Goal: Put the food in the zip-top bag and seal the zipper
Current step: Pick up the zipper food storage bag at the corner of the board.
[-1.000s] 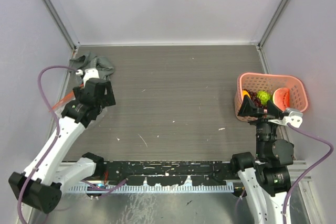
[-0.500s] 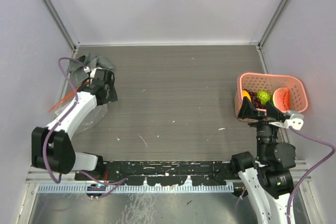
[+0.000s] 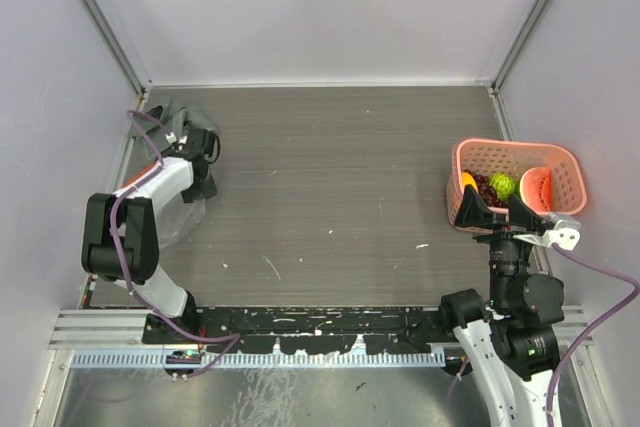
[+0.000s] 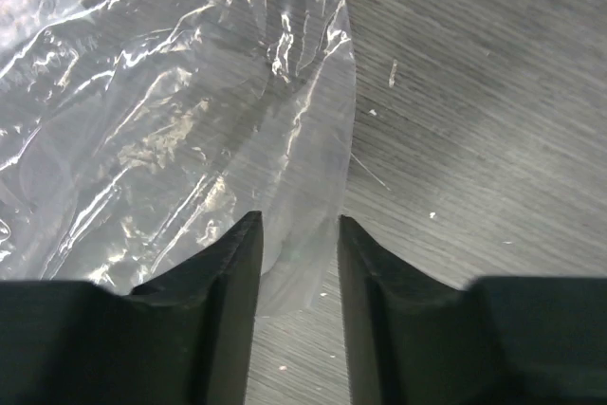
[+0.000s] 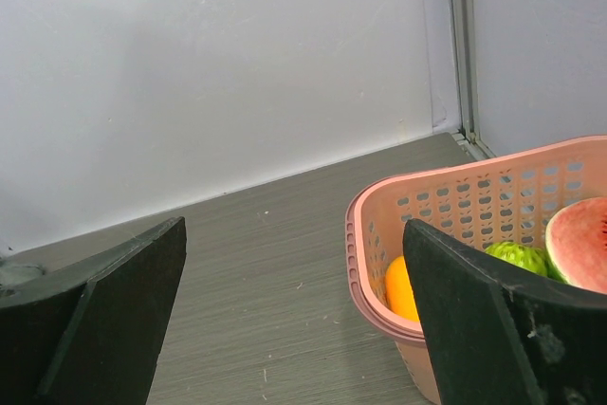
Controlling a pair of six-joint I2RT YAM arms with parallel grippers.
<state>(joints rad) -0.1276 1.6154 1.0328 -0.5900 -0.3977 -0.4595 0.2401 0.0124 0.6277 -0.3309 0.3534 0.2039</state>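
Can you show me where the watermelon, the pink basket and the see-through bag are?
watermelon slice [image 5: 580,246], right wrist view, on its red flesh.
pink basket [image 5: 446,208], right wrist view, on its lattice side wall.
zip-top bag [image 4: 161,130], left wrist view, on its crinkled clear middle.

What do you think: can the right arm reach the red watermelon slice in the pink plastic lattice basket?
Probably yes: the right arm holds open jaws at the near rim of the pink basket, and nothing covers the watermelon slice.

Overhead rear view; two wrist close-ups
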